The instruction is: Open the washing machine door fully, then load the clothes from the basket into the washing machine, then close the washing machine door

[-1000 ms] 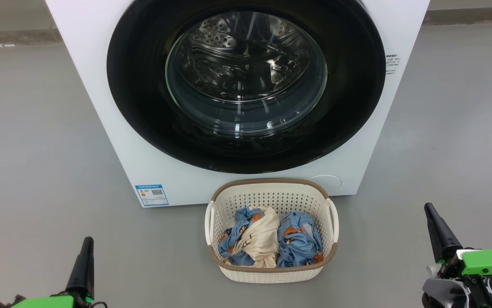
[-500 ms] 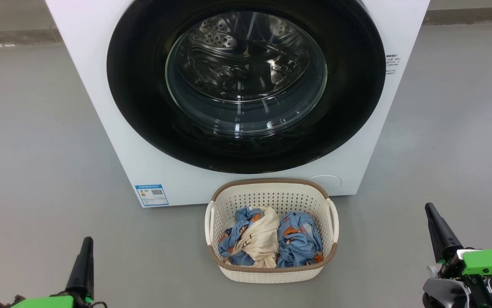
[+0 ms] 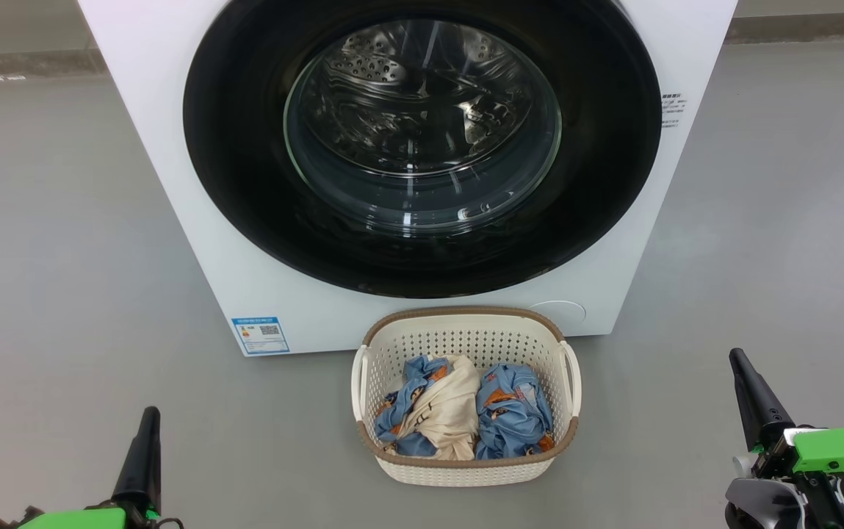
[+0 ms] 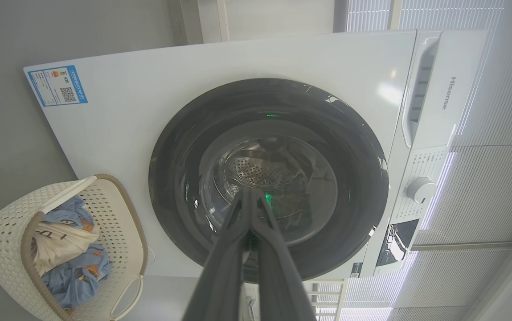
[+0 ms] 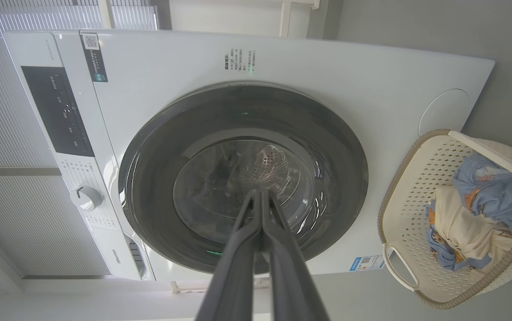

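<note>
The white washing machine (image 3: 172, 184) stands straight ahead with its round black-rimmed door (image 3: 245, 184) flat against the front, the steel drum visible through the glass. On the floor before it sits the cream basket (image 3: 466, 339) holding the clothes (image 3: 458, 415), one cream piece between blue printed ones. My left gripper (image 3: 148, 419) is low at the left and my right gripper (image 3: 739, 361) low at the right, both shut on nothing and well short of the machine. The door (image 4: 171, 147) (image 5: 149, 147) and the basket (image 4: 2, 223) (image 5: 416, 187) also appear in the wrist views, behind each pair of closed fingers (image 4: 250, 196) (image 5: 259, 196).
Bare grey floor (image 3: 62, 257) spreads on both sides of the machine. A blue label (image 3: 260, 334) is low on the front at the left. The control panel with a dial (image 4: 418, 189) runs along the machine's top.
</note>
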